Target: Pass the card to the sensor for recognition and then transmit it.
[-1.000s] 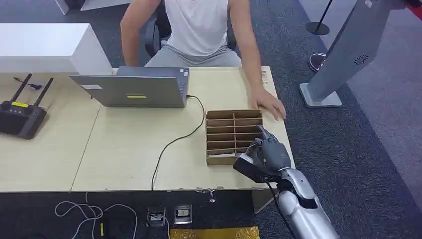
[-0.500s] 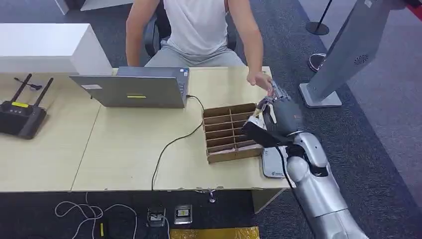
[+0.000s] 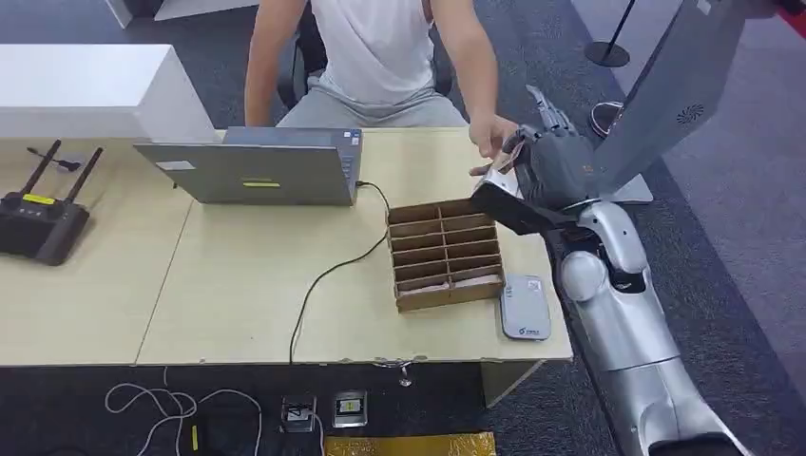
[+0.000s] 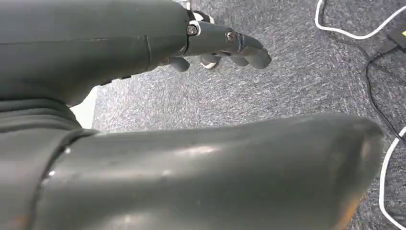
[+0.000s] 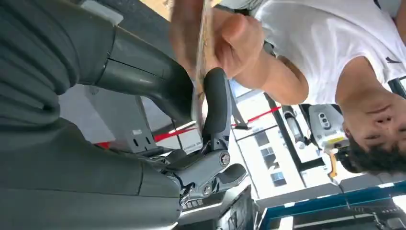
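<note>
The right robot hand (image 3: 551,161) is raised over the far right corner of the table (image 3: 238,285), pinching the card (image 5: 200,72) edge-on between thumb and a finger. A person's hand (image 3: 491,141) meets it there and seems to grip the same card. The grey sensor (image 3: 525,306) lies on the table just beside the cardboard divider box (image 3: 439,253). The left robot hand (image 4: 210,45) hangs above carpet, fingers apart, holding nothing.
</note>
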Action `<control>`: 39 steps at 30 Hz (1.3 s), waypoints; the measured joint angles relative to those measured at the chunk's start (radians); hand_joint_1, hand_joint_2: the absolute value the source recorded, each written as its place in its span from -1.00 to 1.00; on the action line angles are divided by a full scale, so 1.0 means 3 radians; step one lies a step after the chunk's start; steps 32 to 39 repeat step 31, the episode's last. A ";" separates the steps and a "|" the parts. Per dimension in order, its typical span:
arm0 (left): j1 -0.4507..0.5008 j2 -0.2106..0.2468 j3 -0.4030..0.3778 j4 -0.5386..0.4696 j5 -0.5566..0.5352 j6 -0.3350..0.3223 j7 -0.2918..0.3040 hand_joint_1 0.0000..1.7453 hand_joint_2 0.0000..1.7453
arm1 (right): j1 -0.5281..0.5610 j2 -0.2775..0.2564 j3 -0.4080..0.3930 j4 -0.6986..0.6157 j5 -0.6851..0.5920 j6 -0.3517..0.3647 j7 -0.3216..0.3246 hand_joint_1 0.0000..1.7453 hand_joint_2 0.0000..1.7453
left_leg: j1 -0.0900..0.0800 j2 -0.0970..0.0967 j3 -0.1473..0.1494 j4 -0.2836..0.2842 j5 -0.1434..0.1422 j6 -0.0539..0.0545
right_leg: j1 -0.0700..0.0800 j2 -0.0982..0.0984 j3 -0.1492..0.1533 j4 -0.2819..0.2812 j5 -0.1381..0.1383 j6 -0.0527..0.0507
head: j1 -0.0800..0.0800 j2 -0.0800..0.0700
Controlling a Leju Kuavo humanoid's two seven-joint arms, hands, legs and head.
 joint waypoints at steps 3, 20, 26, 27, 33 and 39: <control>-0.0037 0.0000 -0.0006 0.0000 -0.0052 -0.0047 0.0000 -1.00 -1.00 | -0.0162 0.0000 0.0001 0.0251 0.0066 -0.0077 -0.0067 1.00 1.00 | 0.0000 0.0000 -0.0001 0.0000 0.0000 0.0000 | 0.0000 -0.0001 0.0001 0.0000 0.0000 0.0000 | 0.0000 0.0000; -0.0149 0.0003 -0.0092 -0.0006 -0.0168 -0.0161 0.0043 -1.00 -1.00 | -0.0998 0.0019 0.0052 0.1962 0.0463 -0.0286 -0.0039 -1.00 1.00 | 0.0000 -0.0007 -0.0004 0.0001 0.0000 0.0000 | 0.0000 -0.0010 0.0000 0.0001 0.0000 0.0000 | 0.0001 0.0000; -0.0148 0.0019 -0.0098 -0.0006 -0.0156 -0.0168 0.0043 -1.00 -1.00 | -0.1139 0.0038 0.0055 0.2202 0.0495 -0.0343 -0.0022 -1.00 1.00 | 0.0000 -0.0007 -0.0003 0.0001 0.0001 0.0000 | 0.0000 -0.0010 0.0000 0.0001 0.0000 0.0000 | 0.0001 0.0000; -0.0148 0.0019 -0.0098 -0.0006 -0.0147 -0.0168 0.0043 -1.00 -1.00 | -0.1150 0.0038 0.0055 0.2223 0.0495 -0.0369 -0.0019 -1.00 1.00 | 0.0000 -0.0007 -0.0003 0.0001 0.0001 0.0000 | 0.0000 -0.0010 0.0000 0.0001 0.0000 0.0000 | -0.0001 0.0000; -0.0137 0.0032 -0.0098 -0.0006 -0.0112 -0.0144 0.0042 -1.00 -1.00 | -0.1308 0.0033 0.0051 0.2365 0.0394 -0.0562 -0.0022 -1.00 1.00 | -0.0001 -0.0004 -0.0003 0.0002 0.0001 0.0000 | -0.0001 -0.0005 -0.0004 0.0001 0.0001 0.0000 | -0.0003 0.0000; -0.0137 0.0032 -0.0098 -0.0006 -0.0112 -0.0144 0.0042 -1.00 -1.00 | -0.1308 0.0033 0.0051 0.2365 0.0394 -0.0562 -0.0022 -1.00 1.00 | -0.0001 -0.0004 -0.0003 0.0002 0.0001 0.0000 | -0.0001 -0.0005 -0.0004 0.0001 0.0001 0.0000 | -0.0003 0.0000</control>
